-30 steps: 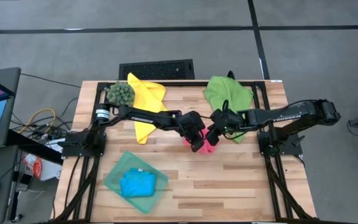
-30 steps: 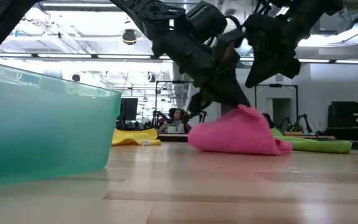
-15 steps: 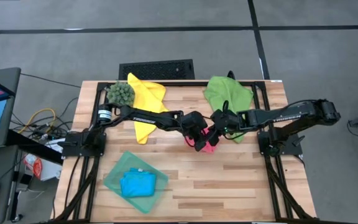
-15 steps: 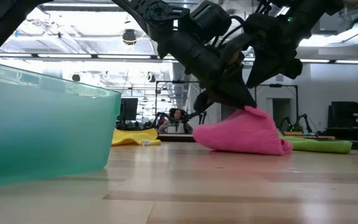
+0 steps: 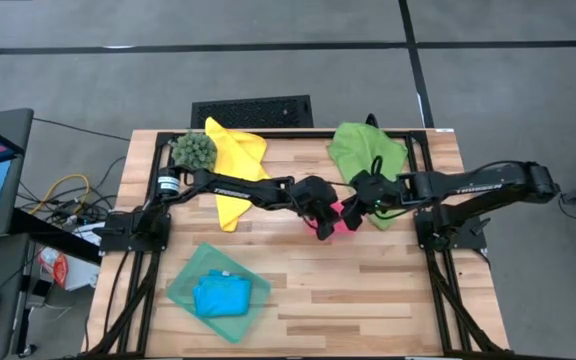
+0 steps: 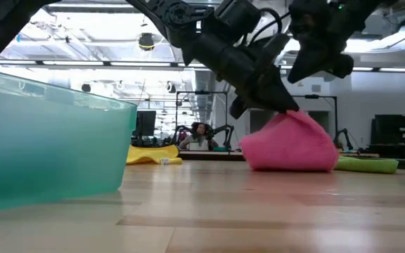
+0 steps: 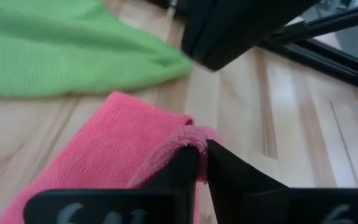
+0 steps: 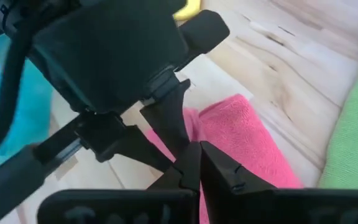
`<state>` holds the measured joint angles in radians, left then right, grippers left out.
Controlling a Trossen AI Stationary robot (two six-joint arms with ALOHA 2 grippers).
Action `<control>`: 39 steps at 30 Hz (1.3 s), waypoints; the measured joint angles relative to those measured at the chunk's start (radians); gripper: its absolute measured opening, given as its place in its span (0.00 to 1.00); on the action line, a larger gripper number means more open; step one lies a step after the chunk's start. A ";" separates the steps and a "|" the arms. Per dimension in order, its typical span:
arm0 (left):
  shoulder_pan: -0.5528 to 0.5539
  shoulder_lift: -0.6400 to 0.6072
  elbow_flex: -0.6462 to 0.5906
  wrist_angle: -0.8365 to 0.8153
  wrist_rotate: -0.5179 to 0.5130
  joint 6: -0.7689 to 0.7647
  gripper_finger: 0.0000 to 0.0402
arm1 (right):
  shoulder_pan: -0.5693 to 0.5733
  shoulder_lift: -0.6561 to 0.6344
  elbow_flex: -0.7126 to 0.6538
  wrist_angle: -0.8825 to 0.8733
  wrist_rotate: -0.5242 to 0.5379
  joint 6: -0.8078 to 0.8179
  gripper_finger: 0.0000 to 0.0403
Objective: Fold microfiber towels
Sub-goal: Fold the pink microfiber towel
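pink towel (image 5: 340,219) mid-counter, bunched | left hand (image 7: 201,163) pinched shut on its hem | right hand (image 8: 197,163) closed but empty, above it | soft, light, floppy: best taken by corners

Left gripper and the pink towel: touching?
Touching. The left wrist view shows the left gripper shut, fingers pinching an edge of the pink towel.

From above, both arms hide most of the pink towel (image 5: 339,217).
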<state>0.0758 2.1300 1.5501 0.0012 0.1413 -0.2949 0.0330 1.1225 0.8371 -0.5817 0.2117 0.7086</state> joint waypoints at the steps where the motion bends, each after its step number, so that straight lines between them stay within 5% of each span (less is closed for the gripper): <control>1: 0.002 0.000 0.000 0.007 0.000 0.008 0.07 | 0.000 -0.010 0.000 -0.015 -0.005 0.002 0.08; 9: 0.010 0.000 0.000 0.016 -0.001 0.017 0.17 | 0.008 -0.046 0.000 -0.215 -0.008 0.052 0.17; 18: 0.009 0.000 0.000 0.016 -0.044 0.016 0.29 | 0.110 0.048 0.000 -0.167 0.066 -0.200 0.43; 23: 0.009 0.000 0.000 0.015 -0.045 0.030 0.29 | 0.132 0.125 -0.002 -0.158 0.112 -0.190 0.54; 39: 0.185 -0.241 0.000 -0.225 0.039 0.020 0.29 | 0.029 0.037 -0.347 0.309 0.022 -0.102 0.60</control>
<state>0.2604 1.8889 1.5501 -0.2237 0.1801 -0.2745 0.0618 1.1592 0.4899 -0.2731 0.2340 0.6065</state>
